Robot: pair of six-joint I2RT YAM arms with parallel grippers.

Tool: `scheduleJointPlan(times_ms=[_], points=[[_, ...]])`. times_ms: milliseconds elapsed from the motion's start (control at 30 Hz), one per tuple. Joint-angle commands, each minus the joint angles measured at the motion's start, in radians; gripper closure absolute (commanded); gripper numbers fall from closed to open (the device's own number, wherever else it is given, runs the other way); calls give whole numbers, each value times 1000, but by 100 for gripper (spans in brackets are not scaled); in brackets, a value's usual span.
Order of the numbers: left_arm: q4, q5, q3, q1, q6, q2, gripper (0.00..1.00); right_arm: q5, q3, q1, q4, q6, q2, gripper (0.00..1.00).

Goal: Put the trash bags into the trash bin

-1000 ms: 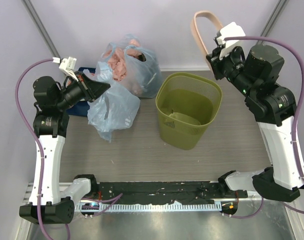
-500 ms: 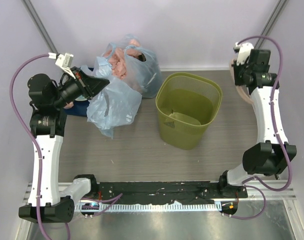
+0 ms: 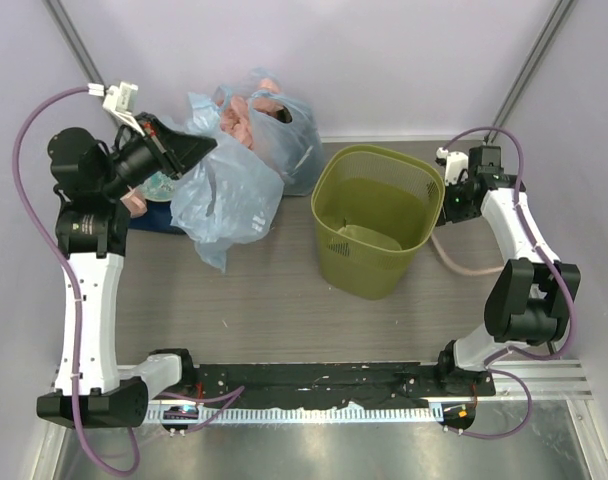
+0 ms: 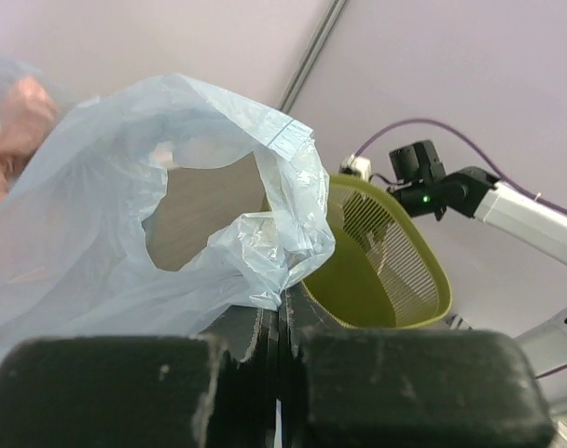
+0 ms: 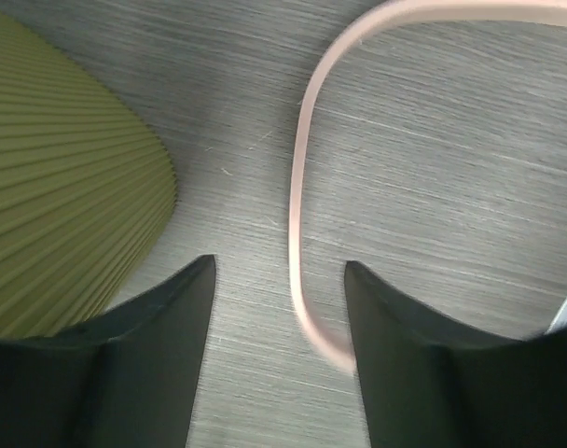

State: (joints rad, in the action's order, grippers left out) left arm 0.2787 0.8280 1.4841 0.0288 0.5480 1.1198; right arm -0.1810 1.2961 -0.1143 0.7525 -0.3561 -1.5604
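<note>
Top view: left end effector is clenched on the light-blue trash bag, which hangs left of the trash bin, apart from it. Right end effector sits just beside the bin's right wall.

Left wrist: fingers pinch the bag's crumpled edge.

Right wrist: jaws apart, gripping nothing. A pinkish ring lies on the worktop between them.

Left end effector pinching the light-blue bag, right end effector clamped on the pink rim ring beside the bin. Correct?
One thing is off. The right end effector is open, not clamped. The right wrist view shows the pink rim ring lying ungripped between its spread fingers, on the table beside the bin. The left end effector does pinch the light-blue bag.
</note>
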Motion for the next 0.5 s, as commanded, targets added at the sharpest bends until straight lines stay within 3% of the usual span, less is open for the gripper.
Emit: scheduleJointPlan(times_ms=[0, 100, 200, 233, 400, 467], points=[[-76, -12, 137, 8, 13, -5, 100, -106, 52, -5, 51, 36, 62, 31], [-136, -1, 214, 10, 53, 23, 100, -118, 25, -10, 79, 51, 135, 24], [-274, 42, 255, 6, 167, 57, 100, -196, 3, -16, 93, 86, 180, 24], [-394, 46, 268, 6, 247, 66, 100, -227, -6, -16, 91, 116, 184, 24], [-672, 63, 363, -10, 470, 171, 100, -356, -18, 11, 36, 190, 145, 25], [-691, 60, 418, -59, 483, 196, 100, -353, -8, 42, 27, 210, 123, 25]])
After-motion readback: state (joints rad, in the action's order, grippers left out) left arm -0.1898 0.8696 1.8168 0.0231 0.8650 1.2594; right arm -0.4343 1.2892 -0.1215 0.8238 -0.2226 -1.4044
